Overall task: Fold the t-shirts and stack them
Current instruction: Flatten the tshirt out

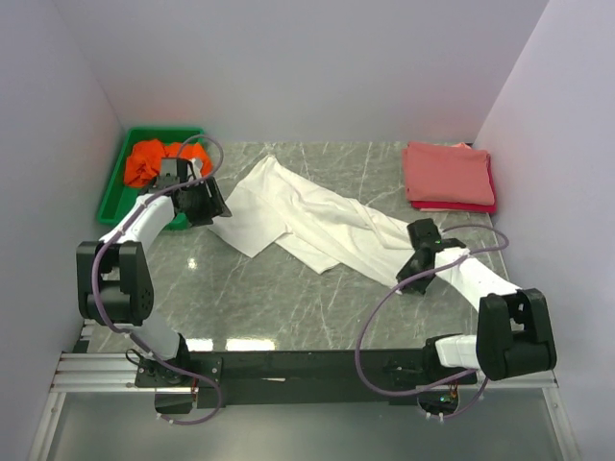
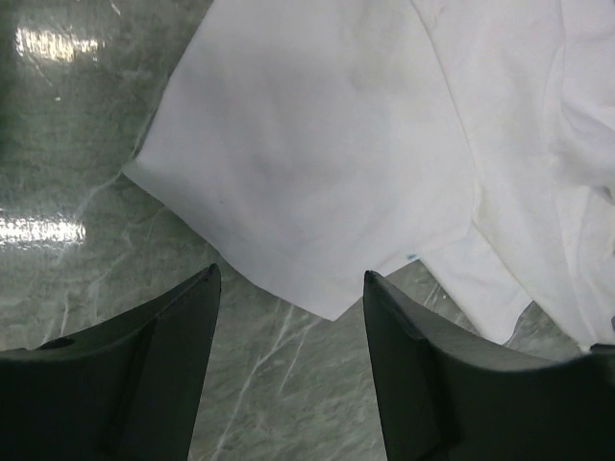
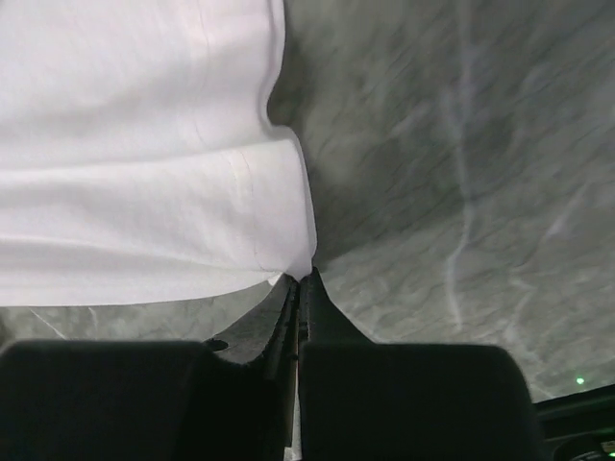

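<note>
**Right pinch on shirt edge, left apart**

The crumpled white cloth t-shirt [image 1: 307, 216] lies mid-way on the grey marble surface [image 1: 288, 307]. The right end effector [image 3: 302, 280] is clamped on its edge, likely to pull it flat; its wrist view shows that pinch. The left end effector [image 2: 290, 274] hovers, jaws apart, at the opposite corner.

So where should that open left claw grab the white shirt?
Probably the pointed corner of the white t-shirt, approached from the side of the left gripper: it lies flat on the table, jutting toward the open jaws.
</note>
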Tool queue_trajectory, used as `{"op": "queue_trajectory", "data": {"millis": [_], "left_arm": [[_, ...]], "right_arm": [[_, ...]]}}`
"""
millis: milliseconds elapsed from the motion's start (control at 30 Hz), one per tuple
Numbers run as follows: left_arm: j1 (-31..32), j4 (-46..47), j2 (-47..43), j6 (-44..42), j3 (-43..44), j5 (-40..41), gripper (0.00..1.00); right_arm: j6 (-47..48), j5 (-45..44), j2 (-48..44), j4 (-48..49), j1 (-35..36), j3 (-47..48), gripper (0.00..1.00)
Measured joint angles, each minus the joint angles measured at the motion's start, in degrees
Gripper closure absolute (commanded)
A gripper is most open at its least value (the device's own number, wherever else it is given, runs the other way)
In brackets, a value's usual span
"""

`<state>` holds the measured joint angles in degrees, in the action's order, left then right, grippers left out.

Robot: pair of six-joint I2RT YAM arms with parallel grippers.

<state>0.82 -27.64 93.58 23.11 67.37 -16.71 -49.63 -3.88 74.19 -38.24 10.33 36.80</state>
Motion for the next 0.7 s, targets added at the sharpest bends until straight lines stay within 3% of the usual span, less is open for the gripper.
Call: {"op": "queue_trajectory", "data": {"millis": [233, 700], "left_arm": [[1.22, 0.81, 0.52, 0.02, -1.81, -0.39, 0.34], [1.99, 1.49, 2.89, 0.07, -4.61, 4.61, 0.4]], "right_arm": [[5.01, -1.55, 0.02, -1.18, -7.8, 4.33, 1.0], [7.39, -0.92, 0.22, -1.31, -11.63, 4.02, 1.0]]}}
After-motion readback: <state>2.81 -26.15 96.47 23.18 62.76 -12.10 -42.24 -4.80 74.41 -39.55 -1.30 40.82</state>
